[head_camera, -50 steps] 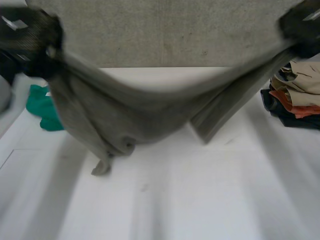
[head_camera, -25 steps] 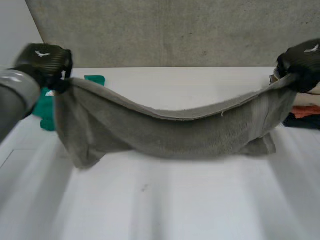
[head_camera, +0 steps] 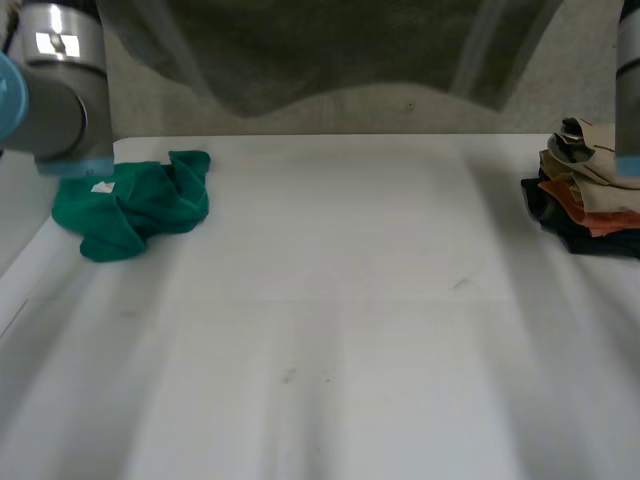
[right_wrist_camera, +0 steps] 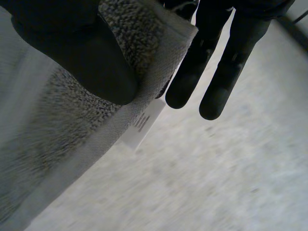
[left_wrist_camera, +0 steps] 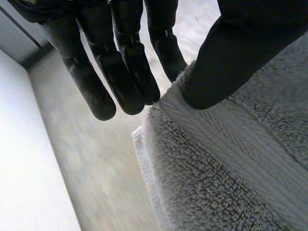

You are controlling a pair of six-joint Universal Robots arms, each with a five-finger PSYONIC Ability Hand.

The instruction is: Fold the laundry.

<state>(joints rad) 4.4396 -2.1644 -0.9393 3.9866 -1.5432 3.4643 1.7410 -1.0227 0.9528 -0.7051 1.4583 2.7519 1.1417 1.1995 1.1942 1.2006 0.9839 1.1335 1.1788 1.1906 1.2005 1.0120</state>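
Both my left hand (left_wrist_camera: pixel 120 62) and right hand (right_wrist_camera: pixel 77 57) pinch corners of a grey towel (head_camera: pixel 330 50), thumb against fingers. It spans the frame's top; a green cloth (head_camera: pixel 130 205) lies left and a clothes pile (head_camera: pixel 590 190) right.

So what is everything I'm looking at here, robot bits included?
grey towel: one, grey, held up in the air over the far side of the table
label: one, white, on the towel's edge beside the right hand's fingertips
green cloth: one, green, crumpled on the table's far left
pile of clothes: one pile, beige, orange and dark, at the table's right edge
table: one, white
wall: one, grey, behind the table
left arm: one, grey with a light-blue cap, raised
right arm: one, grey, raised
left hand: one, black, pinching the towel's edge between thumb and fingers
right hand: one, black, pinching the towel near its label
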